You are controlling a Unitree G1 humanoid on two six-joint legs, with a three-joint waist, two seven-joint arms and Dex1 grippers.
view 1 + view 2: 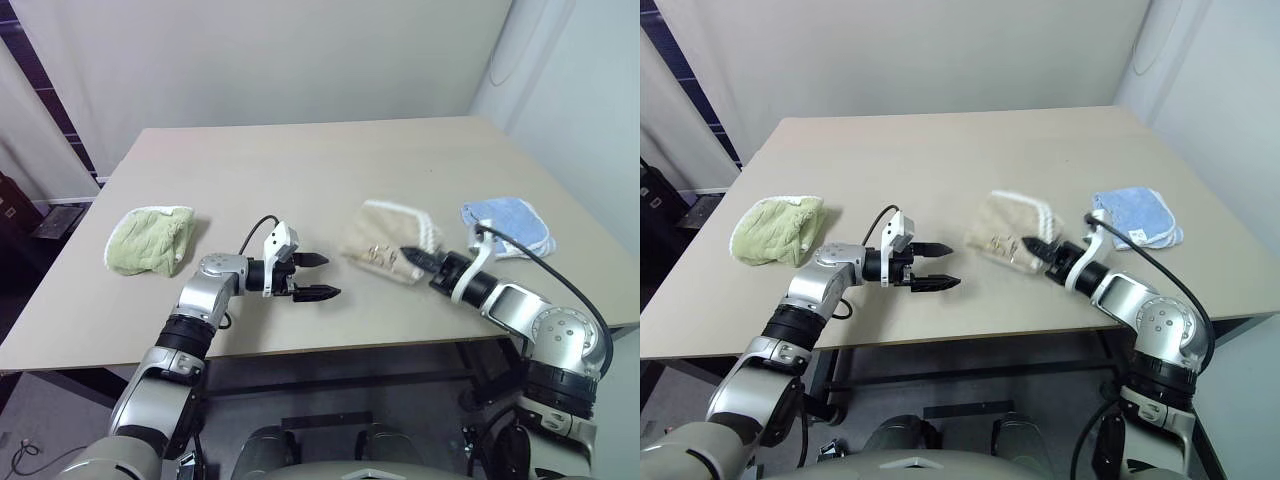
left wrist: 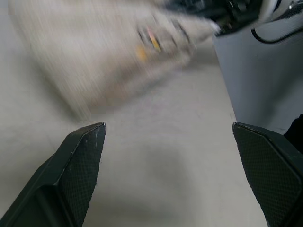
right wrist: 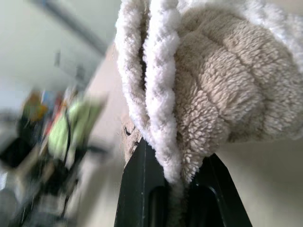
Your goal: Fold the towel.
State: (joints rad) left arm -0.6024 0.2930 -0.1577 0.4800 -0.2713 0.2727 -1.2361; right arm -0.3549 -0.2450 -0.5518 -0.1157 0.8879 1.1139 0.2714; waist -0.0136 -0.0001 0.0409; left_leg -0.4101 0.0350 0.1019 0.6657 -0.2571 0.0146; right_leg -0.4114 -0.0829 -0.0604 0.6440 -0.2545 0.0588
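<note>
The beige towel (image 1: 385, 238) with white corded trim is being lifted off the table, right of centre. My right gripper (image 1: 412, 256) is shut on its near right edge; in the right wrist view the white trim (image 3: 161, 90) runs down between the two black fingers (image 3: 137, 189). My left gripper (image 1: 318, 276) hovers open over bare table to the left of the towel, pointing toward it with nothing between its fingers (image 2: 78, 165). The towel (image 2: 104, 52) shows blurred beyond those fingers in the left wrist view.
A light green bundled towel (image 1: 150, 240) lies at the table's left. A light blue folded towel (image 1: 510, 225) lies at the right, close behind my right arm. The tan table (image 1: 300, 170) stretches bare behind the towels; its near edge runs just below both grippers.
</note>
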